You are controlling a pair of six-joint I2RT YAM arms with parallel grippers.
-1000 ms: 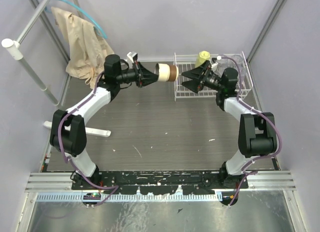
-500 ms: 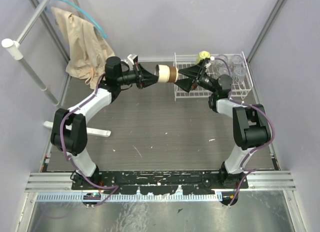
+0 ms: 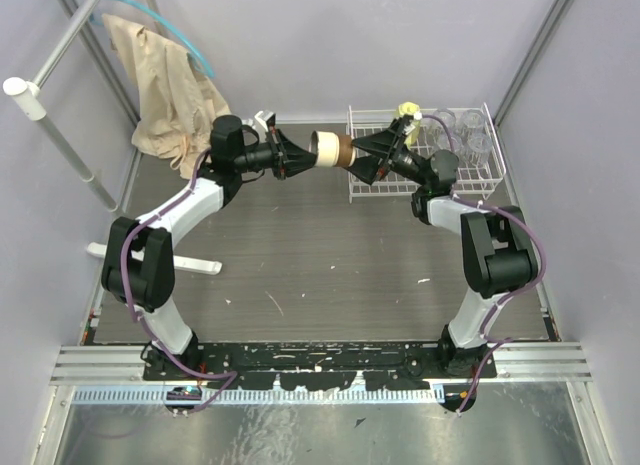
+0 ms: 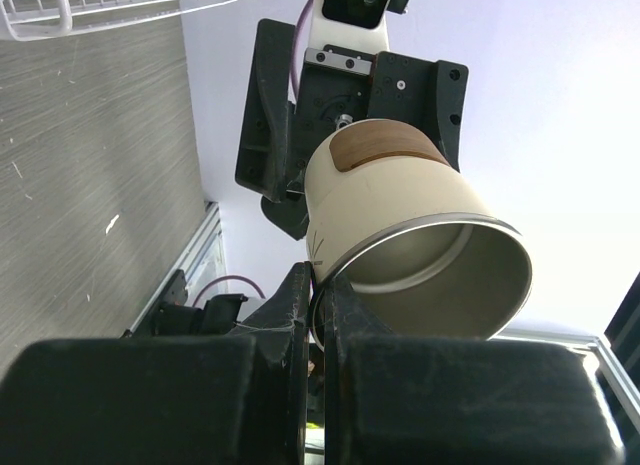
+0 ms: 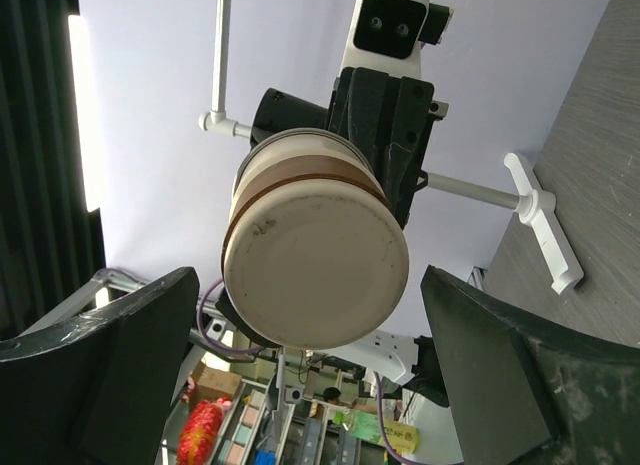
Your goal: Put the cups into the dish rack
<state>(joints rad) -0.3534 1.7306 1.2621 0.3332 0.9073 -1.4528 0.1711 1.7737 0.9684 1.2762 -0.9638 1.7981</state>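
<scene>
Cups are partly loaded already: clear tumblers (image 3: 462,135) stand in the dish rack (image 3: 400,192) at about 1 o'clock on the tabletop (image 3: 300,245), and a pale yellow mug (image 3: 408,109) shows partly behind the right arm. The one in play is the brown-banded cup (image 3: 329,147), held in the air near 12 o'clock, just beyond the rack's 9 o'clock edge and not yet over the wires.

The left claw (image 3: 305,153) is clamped on it. The left wrist view shows the two fingers pinched together on the rim, one inside the mouth and one outside, so the grip takes only a thin bite of the wall. The cup lies on its side. Its long axis runs from 9 to 3 o'clock in the top view, with the mouth toward the left arm and the flat base toward the right arm.

The right claw (image 3: 368,155) stands spread wide, nothing in it. The cup lies at its 9 o'clock, very close. In the right wrist view the base sits squarely between the two fingers and faces the camera head-on, so claw and cup look lined up on one axis. Whether the fingers already reach past the base along the body I cannot tell.

This looks like a handover. The right arm is the nearer one to the rack, and its next move probably calls for closing across the cup's round body near the base before the left claw lets go. A round wall gripped short of its middle could slip.
</scene>
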